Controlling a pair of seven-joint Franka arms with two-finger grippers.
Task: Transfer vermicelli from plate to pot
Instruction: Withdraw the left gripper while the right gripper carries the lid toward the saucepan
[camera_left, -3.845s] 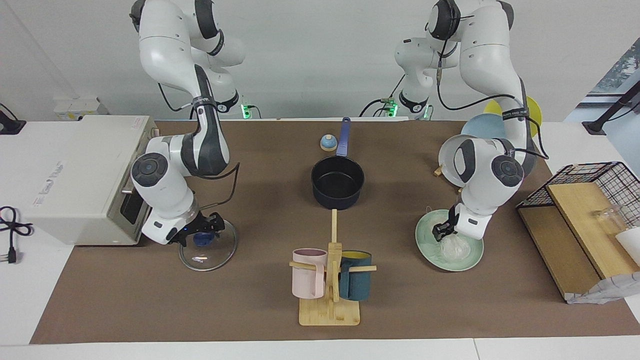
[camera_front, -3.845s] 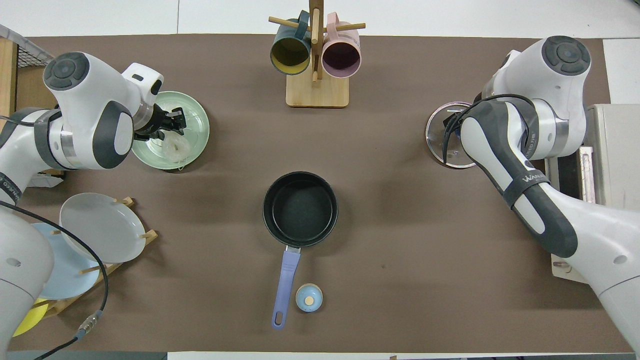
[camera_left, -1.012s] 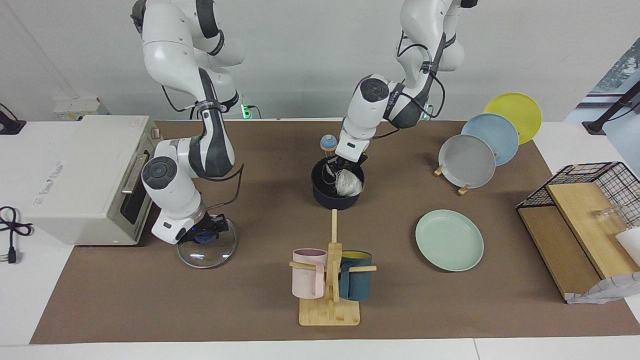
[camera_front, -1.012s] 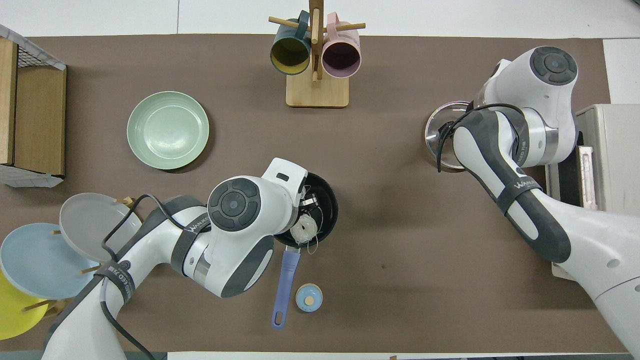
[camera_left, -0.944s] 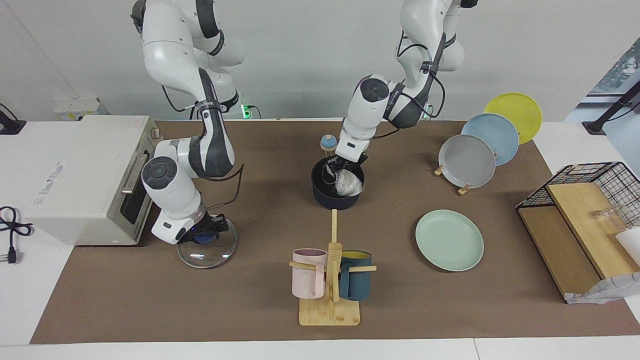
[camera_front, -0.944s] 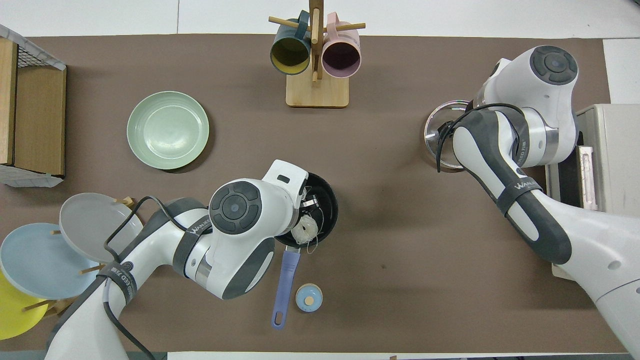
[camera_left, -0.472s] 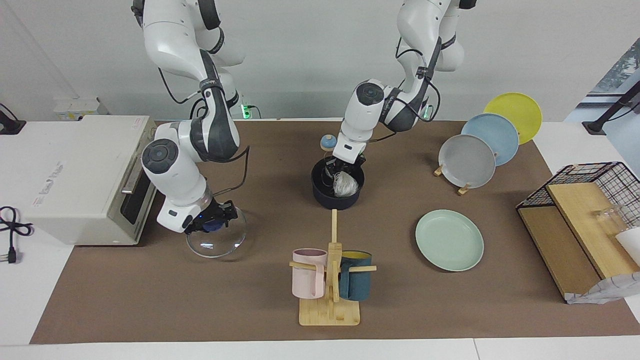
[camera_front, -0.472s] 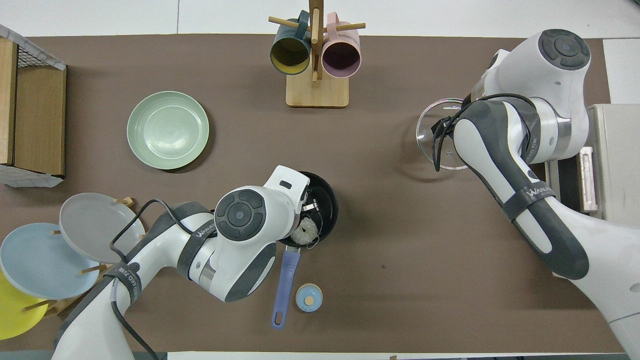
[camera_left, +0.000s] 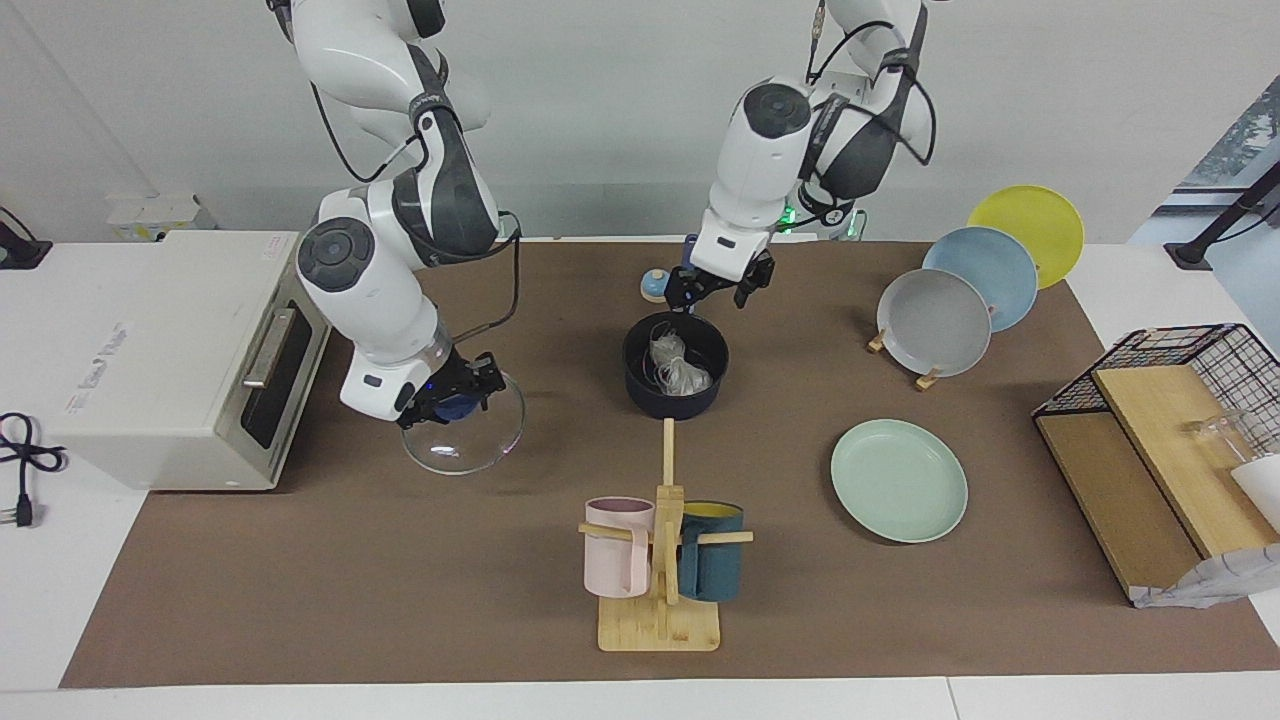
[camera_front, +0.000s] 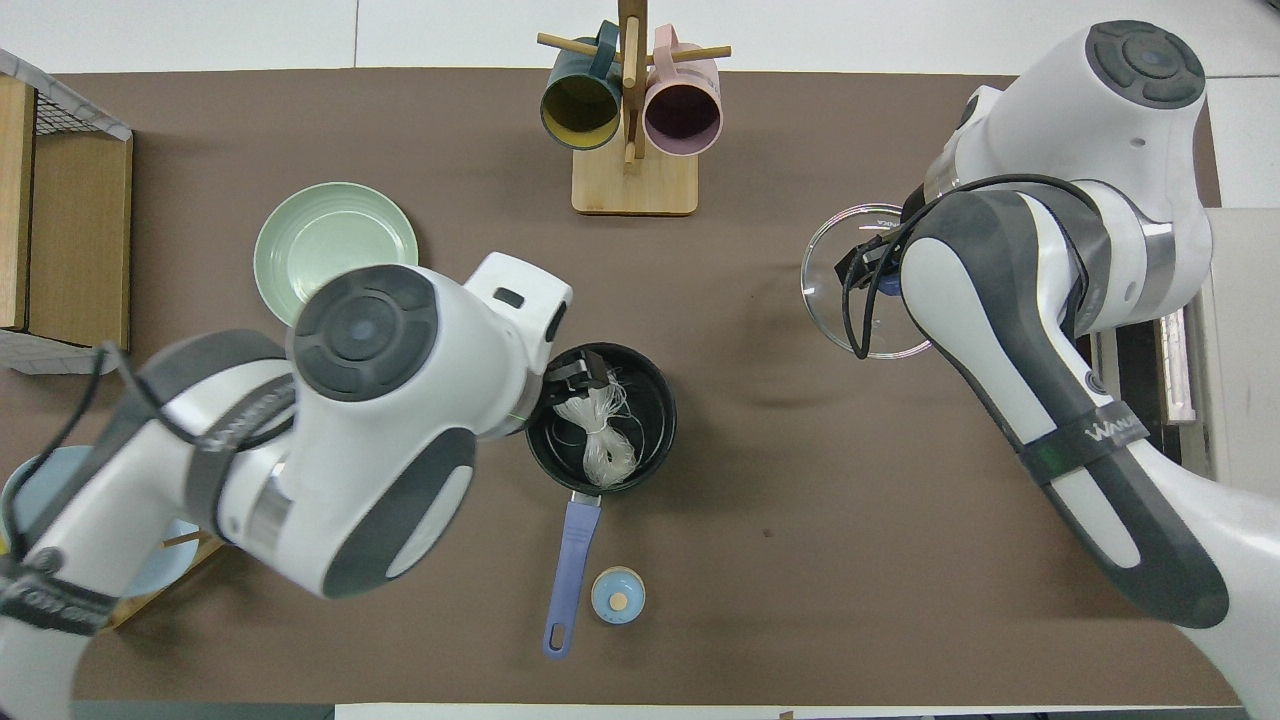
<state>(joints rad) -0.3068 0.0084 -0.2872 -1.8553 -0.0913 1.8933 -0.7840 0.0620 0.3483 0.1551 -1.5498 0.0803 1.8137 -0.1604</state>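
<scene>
The vermicelli (camera_left: 678, 372) lies as one whitish bundle inside the dark navy pot (camera_left: 668, 405) at the table's middle. My left gripper (camera_left: 718, 288) hangs open and empty just above the pot's rim, on the side toward the left arm's end. From overhead the vermicelli (camera_front: 603, 445) shows in the pot (camera_front: 660, 425) beside the left gripper (camera_front: 585, 372). The mint-green plate (camera_left: 899, 480) lies bare toward the left arm's end. My right gripper (camera_left: 452, 397) is shut on the blue knob of a glass lid (camera_left: 470, 440), held tilted above the table.
A wooden mug rack (camera_left: 660, 625) with a pink and a teal mug stands farther from the robots than the pot. A small blue knob-like piece (camera_left: 656, 287) sits by the pot's handle. A plate rack (camera_left: 935, 320), a wire basket (camera_left: 1200, 370) and a white oven (camera_left: 150, 350) line the ends.
The left gripper opened, let the vermicelli drop into the pot and rose above it. The right arm lifted the glass lid off the table and carried it toward the pot.
</scene>
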